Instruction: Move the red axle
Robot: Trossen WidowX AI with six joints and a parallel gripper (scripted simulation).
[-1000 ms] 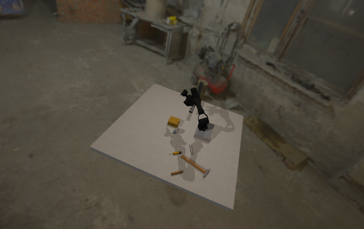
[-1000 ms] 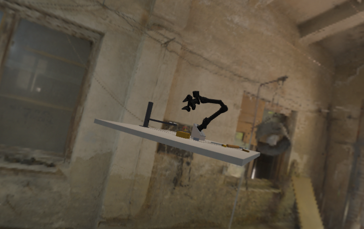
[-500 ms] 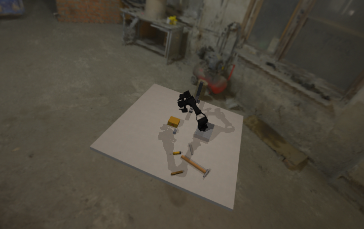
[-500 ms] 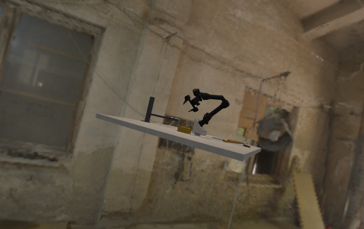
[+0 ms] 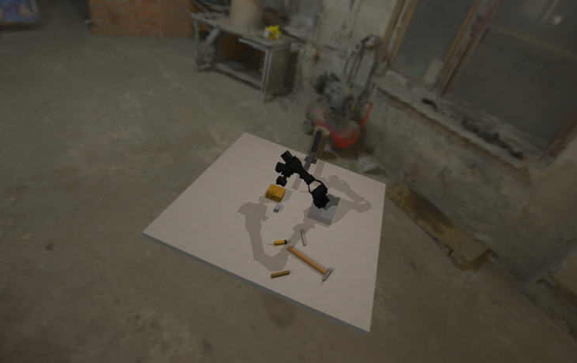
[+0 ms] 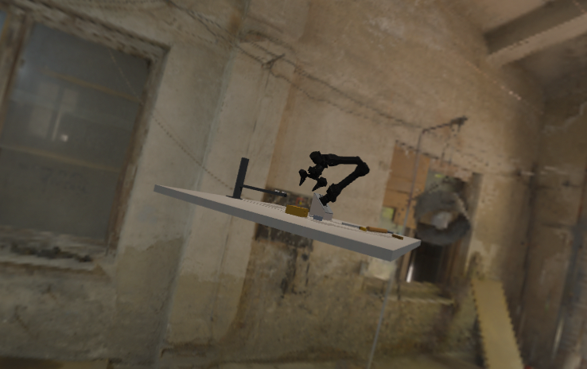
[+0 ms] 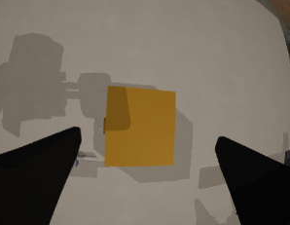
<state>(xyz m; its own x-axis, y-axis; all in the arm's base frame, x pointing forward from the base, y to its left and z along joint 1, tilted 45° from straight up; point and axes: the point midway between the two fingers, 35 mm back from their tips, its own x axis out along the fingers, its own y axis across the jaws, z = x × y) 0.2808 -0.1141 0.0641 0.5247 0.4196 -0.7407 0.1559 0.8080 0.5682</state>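
Your one gripper point(image 5: 280, 174) point(image 6: 308, 187) point(image 7: 152, 139) hangs spread wide above the single orange beam point(image 5: 274, 192) point(image 6: 296, 211) point(image 7: 143, 131), nothing between its two fingers. You see one red axle point(image 5: 273, 197), its end showing at the beam's side. One dark bracket point(image 5: 316, 141) point(image 6: 240, 178) stands apart; one hammer point(image 5: 306, 260) lies on your table point(image 5: 205, 203) point(image 6: 204, 201).

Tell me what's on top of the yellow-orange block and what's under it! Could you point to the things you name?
On top of the block point(image 5: 275, 190) point(image 6: 296, 211) point(image 7: 148, 131) I see just a dark shadow patch; no object sits there. The block covers its own underside and the spot beneath, so what's under it can't be seen.
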